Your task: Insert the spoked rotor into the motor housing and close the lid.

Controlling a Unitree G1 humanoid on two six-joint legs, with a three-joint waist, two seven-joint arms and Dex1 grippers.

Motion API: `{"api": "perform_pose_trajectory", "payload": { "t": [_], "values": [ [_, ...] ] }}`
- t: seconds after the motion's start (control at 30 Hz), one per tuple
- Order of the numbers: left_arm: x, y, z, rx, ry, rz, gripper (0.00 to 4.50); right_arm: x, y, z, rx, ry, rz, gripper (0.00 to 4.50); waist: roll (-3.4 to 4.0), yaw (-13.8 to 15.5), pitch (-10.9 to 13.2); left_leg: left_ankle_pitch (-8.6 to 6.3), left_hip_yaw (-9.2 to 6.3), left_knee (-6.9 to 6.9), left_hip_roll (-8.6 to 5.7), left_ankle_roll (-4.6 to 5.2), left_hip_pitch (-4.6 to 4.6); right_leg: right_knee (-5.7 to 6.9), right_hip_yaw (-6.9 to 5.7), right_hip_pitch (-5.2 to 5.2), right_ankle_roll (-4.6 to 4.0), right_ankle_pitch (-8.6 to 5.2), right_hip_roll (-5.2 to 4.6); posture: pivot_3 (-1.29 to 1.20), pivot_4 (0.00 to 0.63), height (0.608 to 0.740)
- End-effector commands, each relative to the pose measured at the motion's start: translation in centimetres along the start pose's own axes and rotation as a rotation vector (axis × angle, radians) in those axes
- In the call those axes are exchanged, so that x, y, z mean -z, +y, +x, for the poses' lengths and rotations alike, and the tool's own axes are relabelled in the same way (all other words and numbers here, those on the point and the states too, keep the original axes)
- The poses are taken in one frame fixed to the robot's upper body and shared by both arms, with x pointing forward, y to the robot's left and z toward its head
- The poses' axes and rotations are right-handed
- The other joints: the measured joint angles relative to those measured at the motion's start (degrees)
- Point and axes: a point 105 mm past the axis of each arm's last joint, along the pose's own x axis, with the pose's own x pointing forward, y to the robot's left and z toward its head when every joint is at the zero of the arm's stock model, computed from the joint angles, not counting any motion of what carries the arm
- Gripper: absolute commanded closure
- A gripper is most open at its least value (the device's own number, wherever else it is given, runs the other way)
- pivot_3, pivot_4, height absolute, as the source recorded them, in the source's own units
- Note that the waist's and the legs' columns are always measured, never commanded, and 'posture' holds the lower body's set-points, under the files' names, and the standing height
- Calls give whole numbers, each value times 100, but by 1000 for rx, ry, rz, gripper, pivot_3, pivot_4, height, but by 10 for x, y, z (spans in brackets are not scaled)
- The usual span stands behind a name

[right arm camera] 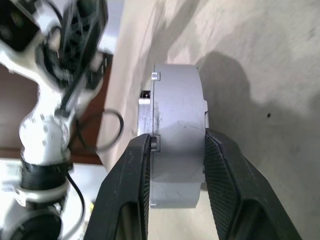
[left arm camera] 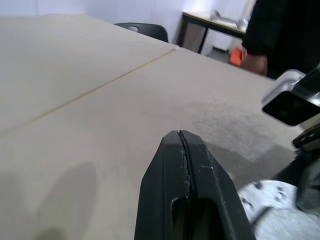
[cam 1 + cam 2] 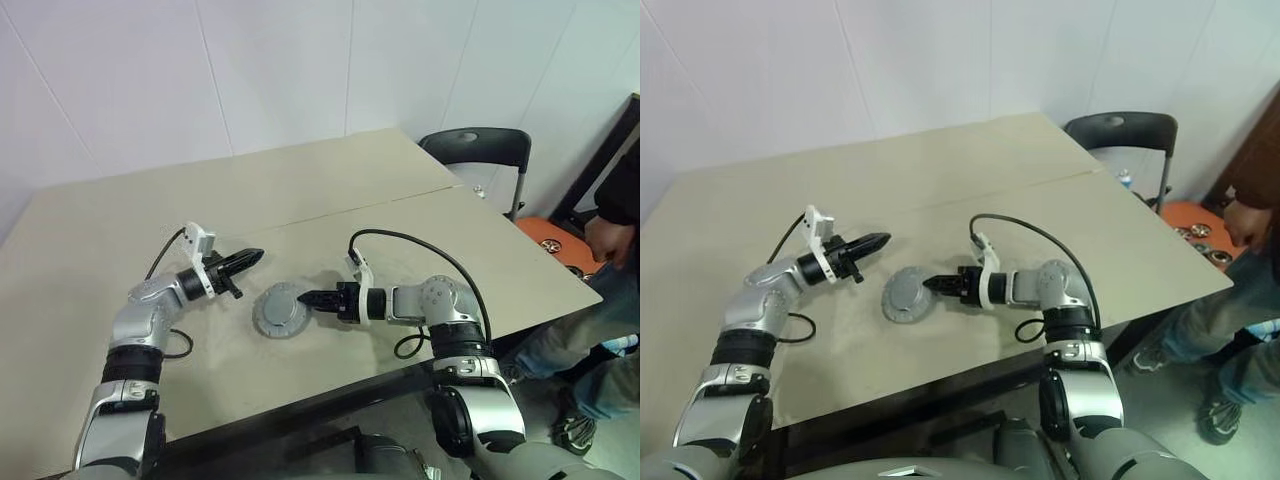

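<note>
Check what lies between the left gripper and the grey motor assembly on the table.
Nothing: in the left eye view, only bare table separates the shut left gripper from the motor housing, which the right gripper clamps.

The right gripper point(image 1: 177, 165) has its two black jaws set on either side of a grey round body, the motor housing, seen edge-on, and both jaws touch its flat faces. A small notch shows on its rim. The motor housing is held over the beige desk point(image 1: 270, 60), casting a shadow there. Beyond it rises the left arm point(image 1: 45, 135), silver and black, with a black cable.
</note>
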Motion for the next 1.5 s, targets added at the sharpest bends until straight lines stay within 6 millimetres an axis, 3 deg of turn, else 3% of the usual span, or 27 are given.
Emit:
{"api": "perform_pose_trajectory", "payload": {
  "t": [0.03, 0.37, 0.4, 0.47, 0.87, 1.17, 1.37, 1.5],
  "values": [
    [-14, -6, -2, 4, -67, -62, 4500, -36, 22, -8, -83, -156, -38, 3314, -4, 15, 3, 0, -1, 1, 0, 0, -1, 0, 0, 0, 0, 0, 0, 0, 0, 740],
    [-14, -2, 2, -68, -146, -256, 4500, -67, 18, -18, -122, -351, 32, 3314, -5, -15, 5, 0, 3, -1, 0, -1, -2, -6, 0, -2, -5, 3, 0, 0, 0, 740],
    [-15, -1, 3, -74, -167, -289, 4323, -70, 19, -18, -129, -367, 32, 3314, -5, -13, 5, 1, 3, 0, 0, -2, -2, -5, 0, -1, -6, 4, 0, 0, 0, 740],
    [-18, -1, 4, -76, -207, -356, 3955, -73, 23, -17, -145, -387, 30, 3314, -6, -9, 4, 2, 3, 1, 0, -3, -1, -4, 1, -1, -7, 5, 0, 0, 0, 740],
    [6, -6, 17, -100, -234, -686, 33, -82, 42, -5, -238, -442, 27, 3314, -6, -11, 4, 2, 3, 3, 0, -3, -2, -4, 2, -1, -9, 6, 0, 0, 0, 740],
    [13, -19, 37, -35, -230, -876, 33, -79, 41, -2, -246, -443, 38, 3314, -7, -12, 4, 2, 3, 5, -1, -4, -2, -2, 3, -1, -11, 7, 0, 0, 0, 740],
    [5, -19, 51, 20, -305, -956, 33, -76, 36, -1, -233, -434, 42, 3314, -7, -15, 4, 3, 5, 8, 0, -5, -1, -1, 4, 0, -14, 9, 0, 0, 0, 740],
    [11, -22, 59, 29, -267, -964, 1235, -75, 33, -1, -216, -433, 44, 3314, -7, -18, 3, 3, 6, 9, 0, -6, 0, 0, 6, 0, -14, 9, 0, 0, 0, 740]
  ]
}}
